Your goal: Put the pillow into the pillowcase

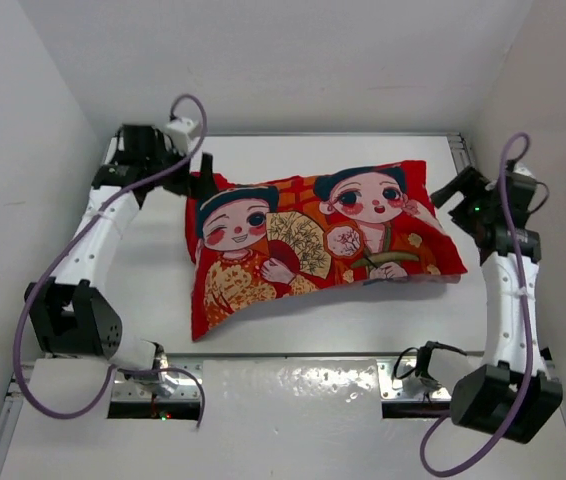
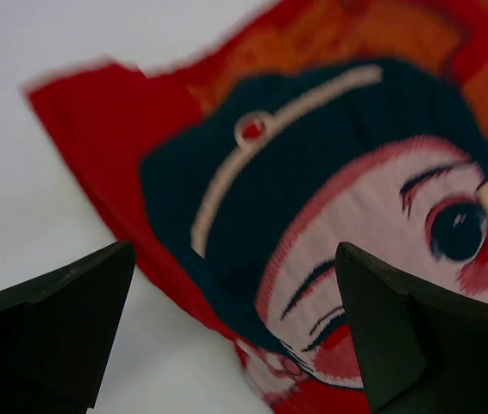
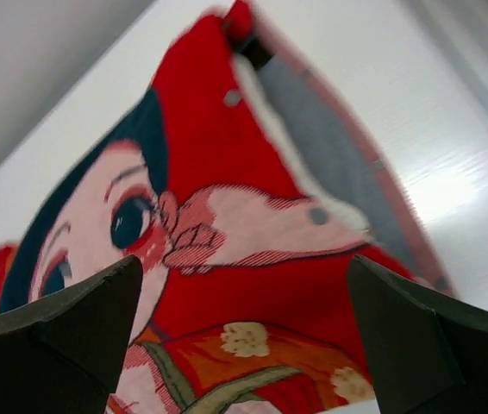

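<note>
one pillowcase (image 1: 323, 240) — two end effectors (image 1: 206, 178) (image 1: 446, 195), jaws apart

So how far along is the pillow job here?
Done, it seems: the pillowcase lies puffed up on the table, so the pillow looks to be inside, with only a white sliver showing at what looks like the right-end opening. In hand: nothing; the left hand and right hand are open at either end, gripping nothing. Left: perhaps closing that opening, little else.
</note>
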`<action>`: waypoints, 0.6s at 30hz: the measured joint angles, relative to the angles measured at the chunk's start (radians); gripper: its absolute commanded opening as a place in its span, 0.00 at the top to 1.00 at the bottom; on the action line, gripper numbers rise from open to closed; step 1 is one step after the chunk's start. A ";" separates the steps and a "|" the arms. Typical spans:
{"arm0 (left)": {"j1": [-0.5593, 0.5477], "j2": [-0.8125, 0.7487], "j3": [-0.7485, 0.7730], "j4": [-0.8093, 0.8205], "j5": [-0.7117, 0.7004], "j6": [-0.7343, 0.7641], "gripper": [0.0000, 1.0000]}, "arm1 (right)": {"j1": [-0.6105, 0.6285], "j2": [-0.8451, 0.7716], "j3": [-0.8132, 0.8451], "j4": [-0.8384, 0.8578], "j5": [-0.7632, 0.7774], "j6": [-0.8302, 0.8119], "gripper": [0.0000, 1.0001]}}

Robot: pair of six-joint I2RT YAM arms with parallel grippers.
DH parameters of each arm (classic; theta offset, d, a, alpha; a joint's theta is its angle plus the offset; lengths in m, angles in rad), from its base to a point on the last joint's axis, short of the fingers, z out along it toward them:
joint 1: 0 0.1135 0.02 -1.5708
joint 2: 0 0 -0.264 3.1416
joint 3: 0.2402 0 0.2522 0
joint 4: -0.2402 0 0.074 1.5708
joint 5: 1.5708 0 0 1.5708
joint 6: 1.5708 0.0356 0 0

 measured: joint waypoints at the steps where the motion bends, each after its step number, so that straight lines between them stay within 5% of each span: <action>1: -0.008 0.005 -0.066 0.001 0.028 -0.003 0.00 | 0.029 0.019 -0.023 0.023 -0.019 0.002 0.01; 2: -0.017 0.015 -0.117 0.005 0.046 -0.003 0.00 | 0.056 0.034 -0.051 0.042 -0.032 0.004 0.02; 5: -0.039 0.058 -0.225 0.004 0.073 -0.007 0.00 | 0.129 0.055 -0.176 0.076 -0.057 0.019 0.25; 9: -0.056 0.086 -0.265 0.046 0.098 -0.025 0.02 | 0.151 0.052 -0.315 0.109 -0.044 0.057 0.88; 10: -0.057 0.086 -0.272 0.067 0.101 -0.030 0.07 | 0.162 0.047 -0.345 0.125 -0.037 0.085 0.94; 18: -0.031 0.105 -0.278 0.146 0.026 -0.045 0.12 | 0.419 -0.024 -0.475 0.204 0.014 0.150 1.00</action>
